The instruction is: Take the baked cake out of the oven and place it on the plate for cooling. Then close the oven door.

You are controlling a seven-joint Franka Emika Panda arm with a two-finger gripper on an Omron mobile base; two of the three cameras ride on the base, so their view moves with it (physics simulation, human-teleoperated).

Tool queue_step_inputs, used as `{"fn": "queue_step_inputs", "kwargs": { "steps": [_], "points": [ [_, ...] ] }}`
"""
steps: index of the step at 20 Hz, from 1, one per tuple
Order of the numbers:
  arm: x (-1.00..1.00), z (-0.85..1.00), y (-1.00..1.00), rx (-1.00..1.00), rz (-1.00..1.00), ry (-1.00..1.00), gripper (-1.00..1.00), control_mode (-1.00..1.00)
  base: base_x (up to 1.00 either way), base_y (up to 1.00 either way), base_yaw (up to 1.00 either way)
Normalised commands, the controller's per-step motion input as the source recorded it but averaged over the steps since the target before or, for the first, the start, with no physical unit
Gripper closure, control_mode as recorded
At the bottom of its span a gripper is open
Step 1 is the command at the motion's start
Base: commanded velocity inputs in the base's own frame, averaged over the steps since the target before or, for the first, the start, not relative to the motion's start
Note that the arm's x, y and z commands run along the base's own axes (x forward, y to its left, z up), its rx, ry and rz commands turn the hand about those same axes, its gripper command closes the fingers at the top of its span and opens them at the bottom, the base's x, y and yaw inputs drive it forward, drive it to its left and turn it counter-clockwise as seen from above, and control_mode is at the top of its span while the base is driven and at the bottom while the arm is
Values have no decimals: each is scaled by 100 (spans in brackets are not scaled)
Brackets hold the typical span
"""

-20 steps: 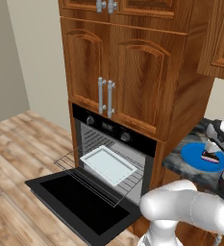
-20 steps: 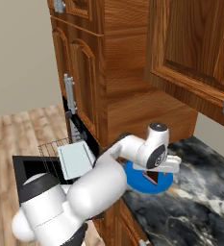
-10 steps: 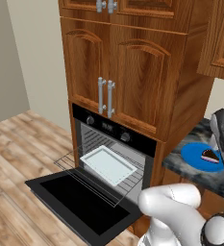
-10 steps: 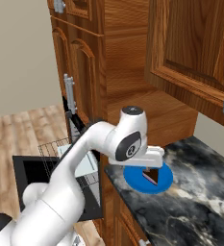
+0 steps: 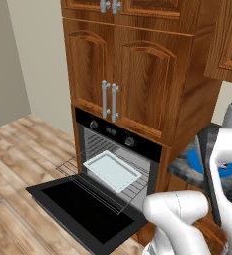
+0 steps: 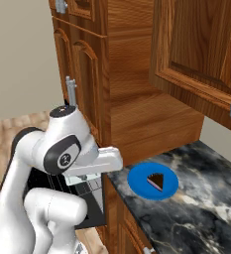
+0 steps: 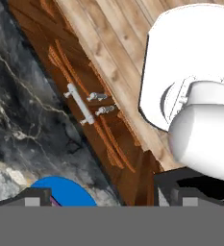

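Dark brown wedge of baked cake (image 6: 156, 181), with a thin pinkish-white layer along its lower edge, lies on the flat round bright blue plate (image 6: 138, 182), slightly right of the plate's centre. Cake is far smaller than the plate, with a blue margin showing all round it. Plate rests on the glossy black-and-grey marbled stone counter (image 6: 206, 208), near the counter's left end, just beside the wooden cabinet column.

Black built-in oven (image 5: 118, 146): two round knobs and a small display on a dark panel. Its wide black glass-fronted door (image 5: 82, 210) hangs fully open, lying flat and horizontal above the plank-pattern wood floor (image 5: 18, 149). A thin wire rack (image 5: 75, 168) is drawn out over the door and carries a pale rectangular baking tray (image 5: 111, 171) with a raised rim.

Cabinets (image 5: 137, 74) above are reddish-brown wood with arched raised panels and silver bar handles.

Two-finger gripper (image 7: 101, 197): dark finger tips sit well apart at the bottom of the hand view, nothing between them, so released. The blue plate edge (image 7: 60, 191) shows between the tips, beyond them.
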Motion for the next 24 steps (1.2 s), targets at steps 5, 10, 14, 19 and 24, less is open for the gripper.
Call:
{"fn": "queue_step_inputs", "kwargs": {
  "steps": [5, 10, 14, 19, 24],
  "points": [
    [-23, 25, 100, -6, 24, -6, -100, -100, 0, 0, 0],
    [29, 17, 100, -1, 35, 4, -100, -100, 0, 0, 0],
    [29, 9, 100, 0, 36, 13, -100, -100, 0, 0, 0],
    [67, -9, 100, -6, 33, 16, -100, -100, 0, 0, 0],
    [99, -57, 100, -20, 19, 19, -100, -100, 0, 0, 0]
  ]
}}
